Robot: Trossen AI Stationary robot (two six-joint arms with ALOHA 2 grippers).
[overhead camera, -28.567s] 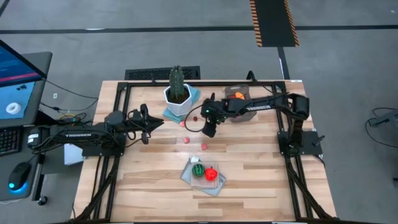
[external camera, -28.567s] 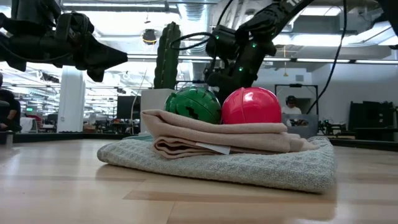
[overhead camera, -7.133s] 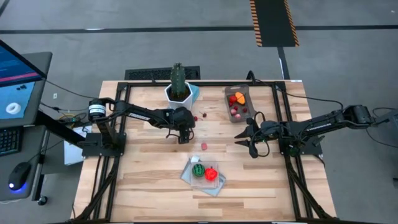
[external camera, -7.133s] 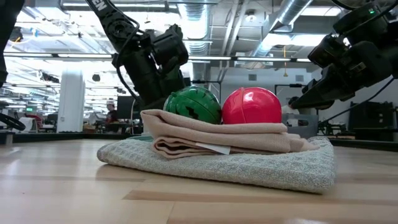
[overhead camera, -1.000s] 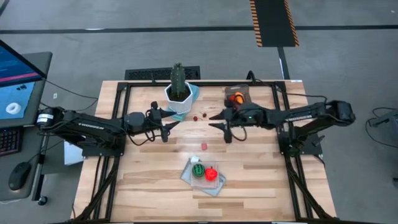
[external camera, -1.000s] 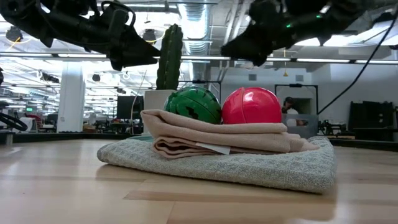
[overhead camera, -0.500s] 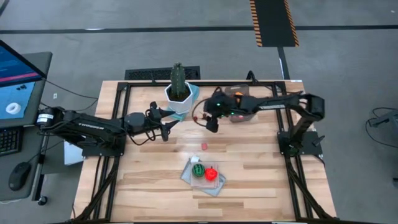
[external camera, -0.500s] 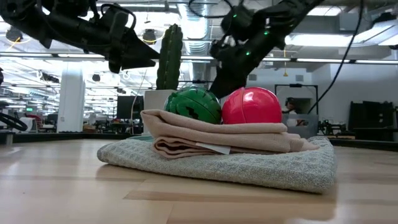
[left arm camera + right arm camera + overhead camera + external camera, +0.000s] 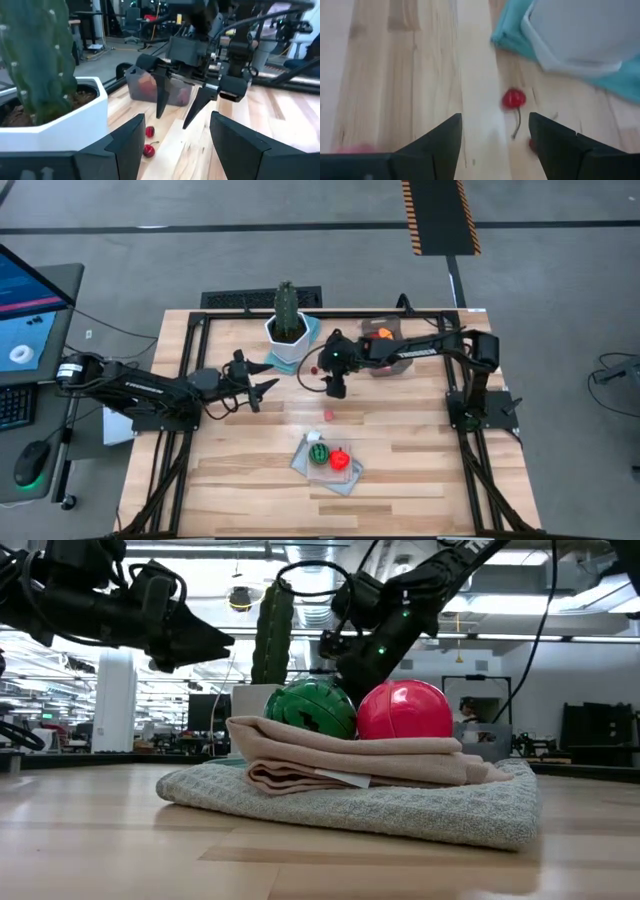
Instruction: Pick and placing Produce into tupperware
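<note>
R gripper [image 9: 336, 388] hangs w/ fingers spread, empty, over cherries [image 9: 513, 99] beside the cactus pot [image 9: 287, 335]; L gripper [image 9: 262, 388] waits left of it, also spread, empty. Risk: cherry is tiny and round, so fingers may nudge it away on closing. Count: 2 cherries, 1 pink bit [image 9: 327, 416], 2 balls on cloth [image 9: 328, 463]; tupperware [image 9: 380, 348] far right, w/ orange piece inside.

Potted cactus [image 9: 286, 312], folded cloth [image 9: 328, 466]
</note>
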